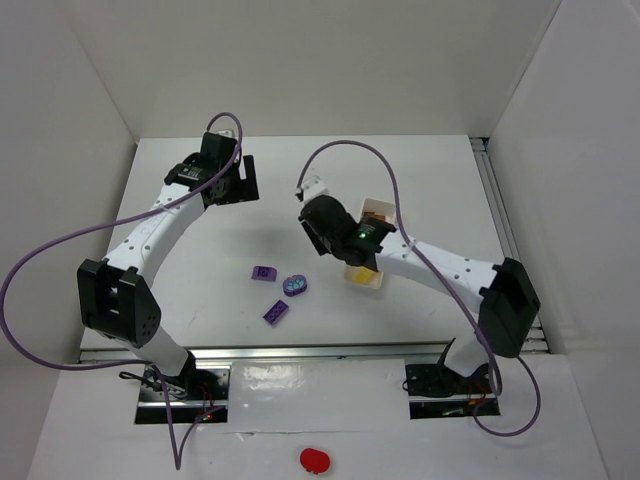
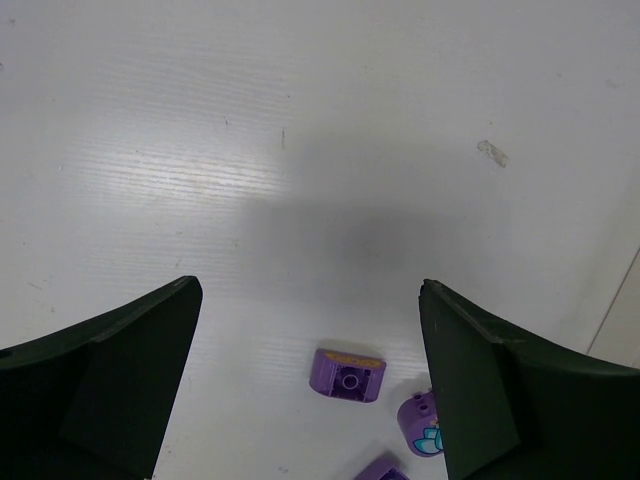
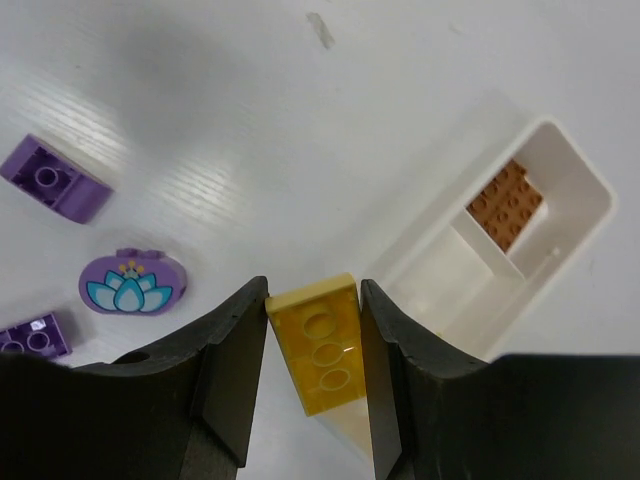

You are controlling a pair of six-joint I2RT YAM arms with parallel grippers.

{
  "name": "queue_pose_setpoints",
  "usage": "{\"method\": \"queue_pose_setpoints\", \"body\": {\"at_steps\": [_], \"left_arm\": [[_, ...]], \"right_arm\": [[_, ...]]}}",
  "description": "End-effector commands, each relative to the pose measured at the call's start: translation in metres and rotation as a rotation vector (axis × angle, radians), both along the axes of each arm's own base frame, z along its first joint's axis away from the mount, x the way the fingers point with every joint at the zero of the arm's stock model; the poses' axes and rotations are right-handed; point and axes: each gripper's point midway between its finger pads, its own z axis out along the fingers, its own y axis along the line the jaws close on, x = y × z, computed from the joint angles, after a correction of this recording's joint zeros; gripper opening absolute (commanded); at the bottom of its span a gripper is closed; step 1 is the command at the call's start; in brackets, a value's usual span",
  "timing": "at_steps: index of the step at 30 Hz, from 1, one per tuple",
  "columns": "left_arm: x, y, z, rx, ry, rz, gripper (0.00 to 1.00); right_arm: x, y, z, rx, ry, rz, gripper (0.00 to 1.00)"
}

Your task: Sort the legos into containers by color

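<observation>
Right wrist view: my right gripper [image 3: 312,292] pinches a glossy yellow brick [image 3: 320,350], round hollows facing me; just beyond, the white plastic tray [image 3: 590,205] holds a studded brown brick [image 3: 505,205] in its end compartment. Left gripper [image 2: 310,300] gapes wide, empty.

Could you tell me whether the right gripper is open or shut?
Shut: the right gripper pinches a flat yellow plastic brick between its black fingers.

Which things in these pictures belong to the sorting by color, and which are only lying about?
Belong to the job:
- yellow brick, held in the right end effector
- brown brick, in the white tray
- far purple brick
- near purple brick
- rounded purple piece

Just lying about:
- red blob
</observation>
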Motion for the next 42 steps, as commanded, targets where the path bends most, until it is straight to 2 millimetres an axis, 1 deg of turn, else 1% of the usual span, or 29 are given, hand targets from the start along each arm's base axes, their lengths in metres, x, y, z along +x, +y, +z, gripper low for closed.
{"method": "queue_pose_setpoints", "body": {"at_steps": [1, 2, 4, 5, 6, 8, 12, 13, 17, 20, 21, 22, 23, 26, 27, 28, 29, 30, 31, 32, 34, 35, 36, 37, 38, 39, 40, 41, 42], "left_arm": [[0.007, -0.004, 0.015, -0.014, -0.036, -0.018, 1.0], [0.007, -0.007, 0.011, -0.02, -0.025, -0.027, 1.0], [0.009, -0.009, 0.012, -0.031, -0.031, -0.035, 1.0], [0.008, -0.012, 0.012, -0.045, -0.029, -0.036, 1.0], [0.009, -0.012, 0.008, -0.043, -0.02, -0.036, 1.0], [0.009, -0.012, 0.008, -0.043, -0.02, -0.036, 1.0], [0.009, -0.012, 0.008, -0.043, -0.02, -0.036, 1.0], [0.009, -0.012, 0.008, -0.043, -0.02, -0.036, 1.0], [0.009, -0.012, 0.008, -0.043, -0.02, -0.036, 1.0], [0.009, -0.012, 0.008, -0.043, -0.02, -0.036, 1.0], [0.009, -0.014, 0.008, -0.051, -0.018, -0.043, 1.0], [0.009, -0.014, 0.008, -0.051, -0.018, -0.043, 1.0], [0.009, -0.014, 0.008, -0.051, -0.018, -0.043, 1.0], [0.009, -0.014, 0.008, -0.051, -0.018, -0.043, 1.0], [0.009, -0.014, 0.008, -0.051, -0.018, -0.043, 1.0], [0.009, -0.014, 0.008, -0.051, -0.018, -0.043, 1.0], [0.009, -0.014, 0.008, -0.051, -0.018, -0.043, 1.0], [0.009, -0.014, 0.008, -0.051, -0.018, -0.043, 1.0], [0.01, -0.014, 0.012, -0.053, -0.027, -0.044, 1.0], [0.01, -0.014, 0.012, -0.053, -0.027, -0.044, 1.0], [0.01, -0.014, 0.012, -0.053, -0.027, -0.044, 1.0], [0.011, -0.014, 0.008, -0.051, -0.018, -0.043, 1.0], [0.012, -0.015, 0.012, -0.053, -0.027, -0.044, 1.0], [0.012, -0.015, 0.012, -0.053, -0.027, -0.044, 1.0], [0.012, -0.015, 0.012, -0.053, -0.027, -0.044, 1.0], [0.014, -0.015, 0.015, -0.055, -0.036, -0.044, 1.0], [0.014, -0.014, 0.015, -0.049, -0.037, -0.037, 1.0], [0.014, -0.014, 0.015, -0.049, -0.037, -0.037, 1.0], [0.015, -0.012, 0.016, -0.04, -0.04, -0.029, 1.0]], "right_arm": [[-0.007, -0.033, 0.003, 0.015, -0.022, -0.14, 0.32], [-0.008, -0.043, -0.004, -0.009, -0.007, -0.168, 0.32], [-0.012, -0.049, -0.009, 0.002, 0.003, -0.204, 0.32], [-0.017, -0.055, -0.015, -0.01, 0.019, -0.212, 0.32], [-0.016, -0.06, -0.019, -0.016, 0.021, -0.234, 0.32], [-0.018, -0.063, -0.025, -0.012, 0.026, -0.242, 0.32], [-0.018, -0.071, -0.037, -0.027, 0.052, -0.261, 0.32], [-0.016, -0.073, -0.037, -0.027, 0.053, -0.27, 0.32], [-0.018, -0.083, -0.049, -0.048, 0.064, -0.292, 0.32], [-0.019, -0.078, -0.052, -0.029, 0.071, -0.278, 0.33], [-0.018, -0.078, -0.058, -0.045, 0.081, -0.278, 0.42], [-0.02, -0.08, -0.059, -0.052, 0.086, -0.279, 0.47], [-0.019, -0.081, -0.064, -0.072, 0.087, -0.286, 0.55], [-0.018, -0.08, -0.062, -0.081, 0.093, -0.287, 0.72], [-0.016, -0.078, -0.058, -0.071, 0.087, -0.286, 0.75], [-0.013, -0.075, -0.046, -0.042, 0.068, -0.286, 0.76], [-0.013, -0.075, -0.043, -0.049, 0.067, -0.28, 0.76], [-0.012, -0.074, -0.035, -0.027, 0.053, -0.28, 0.76], [-0.011, -0.072, -0.028, -0.012, 0.043, -0.28, 0.74], [-0.009, -0.068, -0.017, 0.019, 0.031, -0.273, 0.66], [-0.009, -0.064, -0.015, 0.029, 0.038, -0.253, 0.58], [-0.008, -0.055, -0.009, 0.064, 0.042, -0.231, 0.52], [-0.006, -0.049, -0.004, 0.092, 0.04, -0.217, 0.52], [-0.009, -0.045, -0.005, 0.101, 0.055, -0.2, 0.49], [-0.007, -0.037, -0.01, 0.114, 0.067, -0.184, 0.49], [-0.011, -0.024, -0.012, 0.138, 0.093, -0.141, 0.49], [-0.015, -0.019, -0.018, 0.131, 0.114, -0.121, 0.49], [-0.016, -0.009, -0.027, 0.124, 0.135, -0.1, 0.51], [-0.024, 0.004, -0.031, 0.128, 0.161, -0.056, 0.53]]}}
